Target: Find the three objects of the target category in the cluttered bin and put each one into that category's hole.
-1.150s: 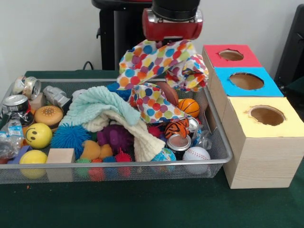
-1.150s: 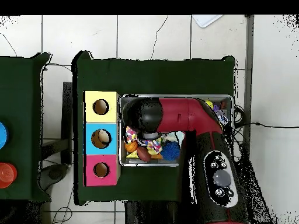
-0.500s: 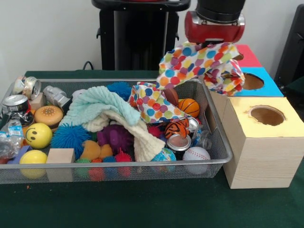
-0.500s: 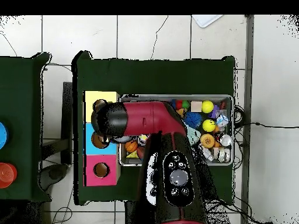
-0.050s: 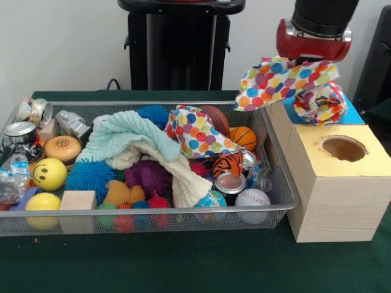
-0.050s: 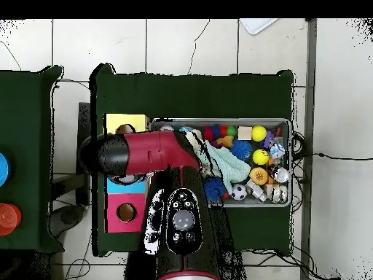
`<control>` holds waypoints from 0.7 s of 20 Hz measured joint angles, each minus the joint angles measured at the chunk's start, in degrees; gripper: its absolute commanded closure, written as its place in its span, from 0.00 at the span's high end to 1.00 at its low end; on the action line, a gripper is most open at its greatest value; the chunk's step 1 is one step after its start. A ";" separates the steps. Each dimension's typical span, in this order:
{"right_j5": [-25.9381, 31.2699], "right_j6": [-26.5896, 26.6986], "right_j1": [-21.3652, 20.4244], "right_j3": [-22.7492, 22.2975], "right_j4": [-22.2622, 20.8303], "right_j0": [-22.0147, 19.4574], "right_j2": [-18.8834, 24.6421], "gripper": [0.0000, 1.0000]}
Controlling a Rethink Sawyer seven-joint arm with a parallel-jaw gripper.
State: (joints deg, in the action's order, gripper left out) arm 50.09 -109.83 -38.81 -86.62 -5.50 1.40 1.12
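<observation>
A wire bin (image 5: 278, 201) full of mixed clutter sits on a green table (image 5: 183, 262), with a row of three boxes just past its right end.

At the bin's left end lie crushed cans (image 5: 24, 131), a toy burger (image 5: 62, 147), a yellow smiley ball (image 5: 49, 174), another yellow ball (image 5: 43, 202) and a wooden block (image 5: 78, 199). Toward the middle are a blue spiky ball (image 5: 90, 176), a mint towel (image 5: 125, 135) over a cream towel (image 5: 177, 174), and a purple toy (image 5: 148, 176). A second polka-dot cloth (image 5: 194, 133) lies right of centre, against the bin's far edge. By the right end sit a small basketball (image 5: 243, 138), an orange striped ball (image 5: 227, 164), a can (image 5: 230, 182), a globe ball (image 5: 212, 199) and a baseball (image 5: 253, 198).

Further right, the gripper (image 5: 303, 59) hangs above the boxes, over the blue box (image 5: 288, 101), with a polka-dot cloth (image 5: 292, 88) draped below it. The fingers are closed on the cloth, and it hangs from them. The yellow box (image 5: 360, 162) at the near end shows its round hole (image 5: 344, 148) with nothing over it. From overhead, the arm (image 6: 156, 157) covers the middle box.

Judged from this, one cloth is being delivered and not yet dropped. At least one cloth and the towels are still in the bin, so most of the sorting appears to remain. How many items are already in a hole cannot be seen.

No brand, label or writing is legible anywhere.
</observation>
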 measured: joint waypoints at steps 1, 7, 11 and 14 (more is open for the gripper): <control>-0.07 -1.28 0.59 0.22 0.39 0.92 -0.33 0.00; -2.26 -4.95 3.79 1.26 0.83 3.65 -1.28 0.00; -3.87 -5.20 5.57 2.15 1.11 4.12 -2.12 0.00; -3.29 -5.20 5.82 2.63 1.19 4.41 -2.42 0.00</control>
State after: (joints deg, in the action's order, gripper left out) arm 46.80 -115.04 -32.99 -83.98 -4.30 5.81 -1.30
